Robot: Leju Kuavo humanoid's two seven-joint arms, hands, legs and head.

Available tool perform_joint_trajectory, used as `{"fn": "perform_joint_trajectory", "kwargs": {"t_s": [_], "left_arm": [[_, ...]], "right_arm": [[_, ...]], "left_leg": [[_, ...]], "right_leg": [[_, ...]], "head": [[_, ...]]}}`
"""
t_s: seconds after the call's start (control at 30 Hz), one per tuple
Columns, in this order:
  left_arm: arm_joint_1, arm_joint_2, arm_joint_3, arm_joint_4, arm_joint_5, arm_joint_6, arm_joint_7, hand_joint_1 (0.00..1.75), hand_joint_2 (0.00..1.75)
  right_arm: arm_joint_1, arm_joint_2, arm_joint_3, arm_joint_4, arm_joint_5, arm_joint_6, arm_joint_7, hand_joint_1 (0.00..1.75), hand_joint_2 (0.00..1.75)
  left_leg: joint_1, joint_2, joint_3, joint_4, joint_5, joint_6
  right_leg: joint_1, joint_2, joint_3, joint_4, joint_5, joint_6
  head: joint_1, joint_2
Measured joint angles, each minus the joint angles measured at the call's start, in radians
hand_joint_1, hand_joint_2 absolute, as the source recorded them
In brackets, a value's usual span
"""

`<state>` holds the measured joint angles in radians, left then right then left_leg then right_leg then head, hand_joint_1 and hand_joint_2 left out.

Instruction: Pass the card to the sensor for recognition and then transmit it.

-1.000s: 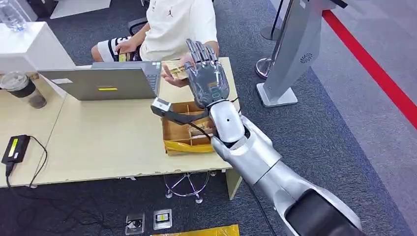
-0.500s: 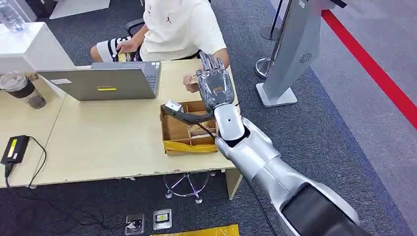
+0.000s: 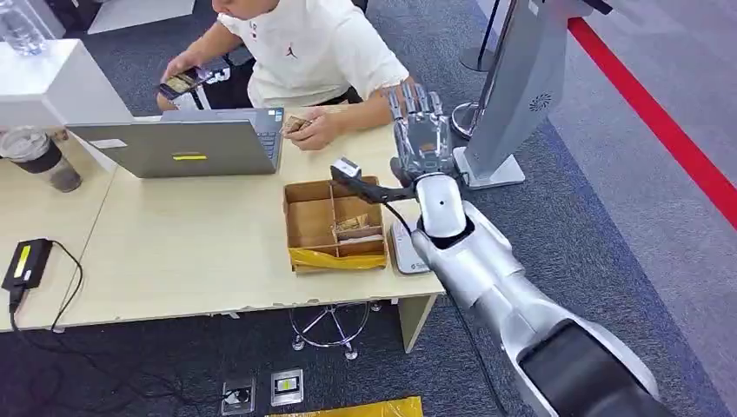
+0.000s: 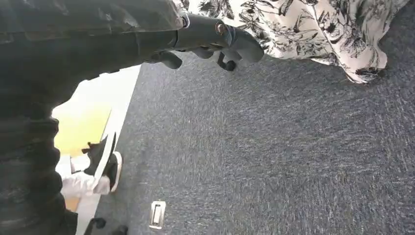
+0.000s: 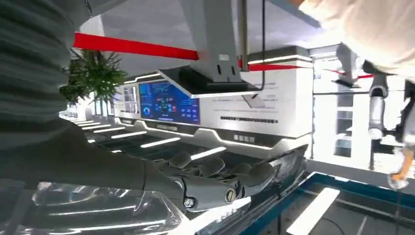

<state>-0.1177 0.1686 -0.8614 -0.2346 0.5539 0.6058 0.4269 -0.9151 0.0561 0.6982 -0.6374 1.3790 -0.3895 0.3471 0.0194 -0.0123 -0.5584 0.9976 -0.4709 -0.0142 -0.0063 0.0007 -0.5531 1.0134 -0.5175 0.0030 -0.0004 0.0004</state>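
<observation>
We start at the far left of the desk [image 3: 174, 252], where a black power adapter [image 3: 28, 261] lies with its cable trailing, and at about eleven o'clock from it stands a dark cup [image 3: 42, 157] with a clear lid. Further along sits a grey laptop [image 3: 178, 143], its lid turned toward us. Behind it a person in a white shirt [image 3: 308, 52] leans over the desk; one of their hands holds a phone [image 3: 181, 83] up at twelve o'clock from the laptop, and the other hand [image 3: 315, 130] rests on the desk at the laptop's right corner, grasping the card [image 3: 297, 124]. Below that, at six o'clock from the person's hand, an open cardboard box [image 3: 335, 226] with dividers sits near the desk's front edge, a yellow strip along its near side. Just right of the box we see a small white sensor [image 3: 405, 250] flat on the desk, partly hidden by our right arm. Our right hand [image 3: 421, 139] is raised over the desk's right end, at three o'clock from the card and well apart from it, fingers straight and spread, released and holding nothing. A grey kiosk stand [image 3: 513, 87] rises on the carpet just beyond it. Our left hand [image 4: 215, 41] hangs over the carpet, fingers open, nothing in them.
</observation>
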Motion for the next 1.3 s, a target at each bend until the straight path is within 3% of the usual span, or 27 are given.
{"fn": "perform_joint_trajectory", "kwargs": {"t_s": [0.13, 0.17, 0.2, 0.3, 0.47, 0.77, 1.07, 1.3], "left_arm": [[0.002, -0.002, 0.0, 0.0, 0.014, 0.0, 0.005, 0.0, 1.75], [0.003, -0.002, 0.001, 0.0, 0.019, 0.0, 0.005, 0.0, 1.75], [0.004, -0.001, 0.002, 0.0, 0.022, 0.002, 0.008, 0.0, 1.75], [0.004, -0.003, 0.008, 0.0, 0.04, 0.017, 0.029, 0.0, 1.75], [0.006, -0.006, 0.025, 0.0, 0.058, 0.034, 0.047, 0.0, 1.75], [0.007, -0.012, 0.049, 0.0, 0.075, 0.074, 0.044, 0.0, 1.75], [0.007, 0.017, 0.058, 0.0, 0.074, 0.019, -0.048, 0.0, 1.75], [0.007, 0.033, 0.058, 0.0, 0.072, 0.001, -0.079, 0.0, 1.75]], "right_arm": [[0.049, -0.082, -0.042, -0.029, -0.005, -0.005, 0.006, 0.0, 1.75], [0.065, -0.105, -0.052, -0.034, -0.01, -0.009, 0.009, 1.12, 1.75], [0.08, -0.12, -0.063, -0.039, -0.019, -0.011, 0.009, 1.66, 1.75], [0.151, -0.176, -0.108, -0.06, -0.095, -0.063, -0.005, 1.75, 1.75], [0.258, -0.256, -0.185, -0.094, -0.234, -0.135, -0.025, 1.71, 1.75], [0.424, -0.406, -0.295, -0.243, -0.439, -0.132, 0.038, 1.64, 1.75], [0.578, -0.515, -0.369, -0.315, -0.569, -0.16, 0.087, 1.68, 1.75], [0.664, -0.558, -0.412, -0.332, -0.625, -0.171, 0.103, 1.64, 1.75]], "left_leg": [[0.0, -0.001, 0.0, 0.0, 0.0, 0.0], [0.0, 0.0, 0.0, 0.0, 0.0, 0.0], [0.0, 0.001, 0.0, 0.0, -0.001, 0.001], [0.0, 0.001, 0.0, 0.0, -0.001, 0.001], [0.0, 0.001, 0.0, 0.0, -0.001, 0.001], [-0.001, 0.001, -0.001, 0.0, -0.002, 0.002], [-0.001, 0.001, -0.001, 0.0, -0.002, 0.002], [-0.001, 0.001, -0.001, 0.0, -0.002, 0.002]], "right_leg": [[0.0, -0.001, 0.001, 0.0, 0.0, 0.0], [0.0, -0.001, 0.001, 0.0, 0.0, 0.0], [-0.001, 0.0, 0.0, 0.0, 0.0, 0.0], [-0.001, 0.0, 0.001, -0.001, 0.0, 0.0], [-0.001, 0.0, 0.0, -0.001, 0.0, 0.0], [-0.001, -0.001, 0.0, -0.001, 0.0, 0.0], [-0.001, -0.001, 0.0, -0.001, 0.0, 0.0], [-0.001, -0.001, 0.0, -0.001, 0.0, 0.0]], "head": [[0.0, 0.0], [0.0, 0.0], [0.0, 0.0], [0.0, 0.0], [-0.001, 0.0], [0.0, 0.0], [-0.001, 0.0], [-0.001, 0.0]]}}
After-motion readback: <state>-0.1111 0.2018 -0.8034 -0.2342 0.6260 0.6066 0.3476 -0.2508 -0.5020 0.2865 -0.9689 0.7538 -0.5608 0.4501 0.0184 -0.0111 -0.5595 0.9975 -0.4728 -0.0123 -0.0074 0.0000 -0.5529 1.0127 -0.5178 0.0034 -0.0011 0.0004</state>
